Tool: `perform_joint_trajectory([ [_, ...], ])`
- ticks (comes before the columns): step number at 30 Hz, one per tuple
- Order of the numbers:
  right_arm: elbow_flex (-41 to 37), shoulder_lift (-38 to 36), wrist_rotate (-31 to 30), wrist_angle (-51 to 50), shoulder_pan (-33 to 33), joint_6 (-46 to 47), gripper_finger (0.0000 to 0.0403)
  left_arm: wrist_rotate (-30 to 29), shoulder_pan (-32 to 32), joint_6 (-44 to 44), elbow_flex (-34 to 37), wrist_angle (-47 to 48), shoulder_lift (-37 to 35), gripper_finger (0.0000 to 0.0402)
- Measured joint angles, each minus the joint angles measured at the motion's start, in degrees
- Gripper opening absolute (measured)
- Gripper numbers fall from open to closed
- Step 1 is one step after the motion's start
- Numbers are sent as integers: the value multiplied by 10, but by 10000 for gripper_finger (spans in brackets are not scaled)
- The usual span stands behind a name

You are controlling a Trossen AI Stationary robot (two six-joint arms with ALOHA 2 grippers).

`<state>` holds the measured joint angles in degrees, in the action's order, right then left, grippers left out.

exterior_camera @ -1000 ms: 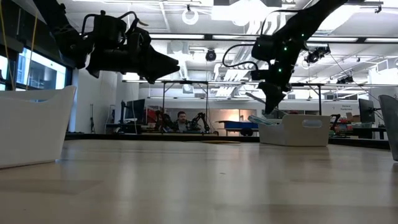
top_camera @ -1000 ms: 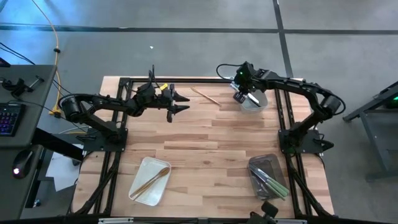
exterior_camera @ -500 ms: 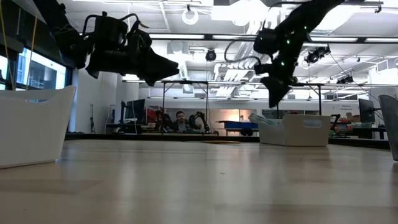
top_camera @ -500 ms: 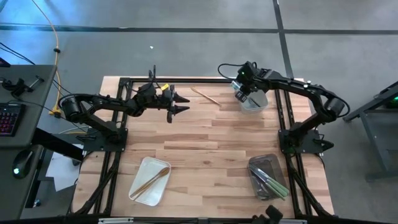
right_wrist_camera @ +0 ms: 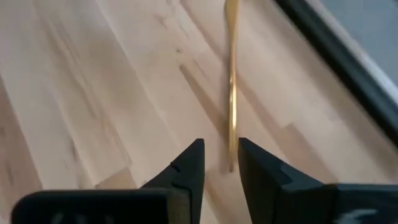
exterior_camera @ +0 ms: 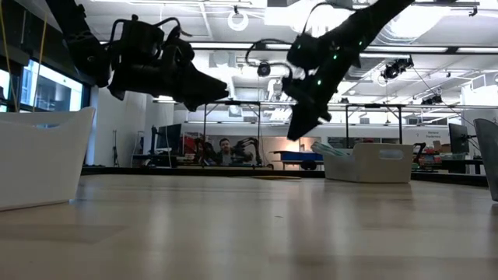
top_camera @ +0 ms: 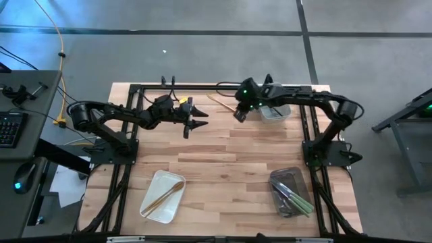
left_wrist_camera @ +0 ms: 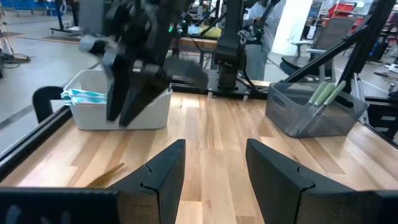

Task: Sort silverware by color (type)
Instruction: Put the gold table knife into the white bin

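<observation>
Sorting is nearly finished: green-handled cutlery (top_camera: 294,200) is gathered in the grey tray (top_camera: 279,177), gold pieces (top_camera: 165,194) in the white tray (top_camera: 152,204), blue-handled ones (left_wrist_camera: 83,96) in the far bin (top_camera: 273,116). One gold utensil (top_camera: 221,103) is left loose on the table (top_camera: 229,155). The right gripper (right_wrist_camera: 217,167) is poised above its near end, fingers parted, holding nothing. The left gripper (left_wrist_camera: 208,165) is held open, empty, just beside.

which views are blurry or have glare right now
Left wrist view: the right arm near the white tray is smeared by motion. Right wrist view: the gold piece and the wood look soft, with a shadow beside it. Low view: bright ceiling lights leave both arms as dark shapes. High view: evenly lit.
</observation>
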<state>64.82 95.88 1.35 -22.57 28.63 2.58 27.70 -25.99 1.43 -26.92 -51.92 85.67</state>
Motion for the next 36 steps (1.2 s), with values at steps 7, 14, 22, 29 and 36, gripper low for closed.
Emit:
perform_joint_trajectory([
  [7, 0, 71, -1, 6, -8, 39, 124, 0, 7, 0, 0, 4, 0, 158],
  [14, 0, 115, -19, 5, -8, 67, 120, 0, 7, 0, 0, 29, 0, 158],
  [22, 0, 130, -22, 9, -9, 76, 48, 0, 7, -1, 0, 56, 1, 158],
  [29, 0, 128, 32, 11, -25, 74, 9, 0, 7, -2, 0, 58, 1, 158],
  [36, 22, 115, 3, 9, -44, 89, 49, 0, 7, -1, 0, 70, 1, 158],
])
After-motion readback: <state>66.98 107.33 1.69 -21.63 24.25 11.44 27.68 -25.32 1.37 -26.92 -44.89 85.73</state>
